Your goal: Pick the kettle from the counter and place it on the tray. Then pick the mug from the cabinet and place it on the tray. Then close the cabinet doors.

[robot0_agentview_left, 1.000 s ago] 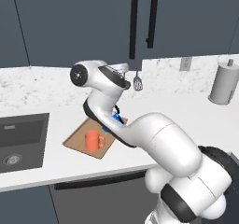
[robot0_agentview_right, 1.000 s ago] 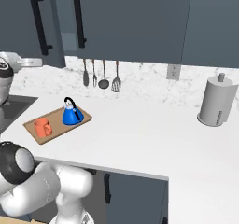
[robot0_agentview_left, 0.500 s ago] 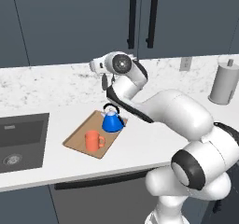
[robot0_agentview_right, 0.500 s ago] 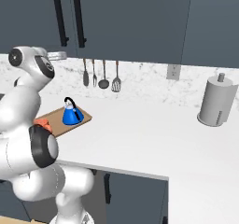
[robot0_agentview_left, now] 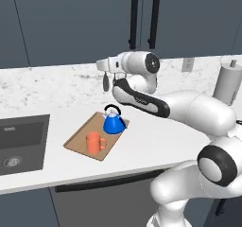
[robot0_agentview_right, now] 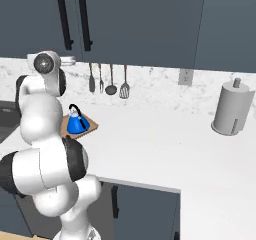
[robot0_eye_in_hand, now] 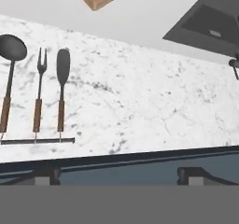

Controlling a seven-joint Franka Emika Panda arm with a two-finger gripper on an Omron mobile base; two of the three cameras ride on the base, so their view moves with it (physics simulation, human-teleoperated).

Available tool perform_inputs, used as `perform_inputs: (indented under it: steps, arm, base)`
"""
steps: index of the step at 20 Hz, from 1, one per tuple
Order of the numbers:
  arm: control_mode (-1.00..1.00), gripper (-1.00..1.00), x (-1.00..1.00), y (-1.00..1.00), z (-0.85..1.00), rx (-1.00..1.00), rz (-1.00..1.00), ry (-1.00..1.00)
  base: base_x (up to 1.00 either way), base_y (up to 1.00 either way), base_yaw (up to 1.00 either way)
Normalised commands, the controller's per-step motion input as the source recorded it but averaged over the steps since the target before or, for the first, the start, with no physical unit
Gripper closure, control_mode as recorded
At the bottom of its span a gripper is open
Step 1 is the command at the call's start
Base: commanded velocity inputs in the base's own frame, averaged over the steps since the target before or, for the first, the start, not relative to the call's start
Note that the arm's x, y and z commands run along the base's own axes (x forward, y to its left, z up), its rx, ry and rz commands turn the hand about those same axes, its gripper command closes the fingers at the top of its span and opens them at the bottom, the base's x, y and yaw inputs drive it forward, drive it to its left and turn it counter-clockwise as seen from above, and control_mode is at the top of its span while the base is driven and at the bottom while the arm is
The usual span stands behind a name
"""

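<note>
Now blue cone kettle (robot0_agentview_left: 114, 123), orange mug (robot0_agentview_left: 94, 142) on wooden tray (robot0_agentview_left: 77, 137), jaws wide open, empty

You have a row of hanging utensils (robot0_agentview_right: 107, 80) on the marble backsplash (robot0_agentview_right: 160, 84), at about 10 o'clock in the right base view: four pieces side by side, the ladle (robot0_agentview_right: 111, 79) and slotted turner (robot0_agentview_right: 124, 81) at the right end. In the hand view, a ladle, a fork (robot0_eye_in_hand: 39, 94) and a spatula (robot0_eye_in_hand: 61, 87) with brown handles hang from a thin dark rail (robot0_eye_in_hand: 37, 141). You will find a grey paper towel roll (robot0_agentview_right: 231, 108) upright at 3 o'clock, well apart from the utensils. A wall outlet (robot0_agentview_right: 185, 77) sits on the backsplash between them. A dark sink (robot0_agentview_left: 21, 143) lies at 9 o'clock in the left base view, with a round drain (robot0_agentview_left: 11, 161). Dark lower cabinets (robot0_agentview_right: 142, 209) stand at 6 o'clock.
</note>
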Motion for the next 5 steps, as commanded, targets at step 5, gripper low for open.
perform_inputs:
  steps: [5]
  arm:
    - [-1.0, -1.0, 0.56, -0.08, -0.15, 0.04, 0.32, 0.0]
  base:
    - [0.0, 0.0, 0.0]
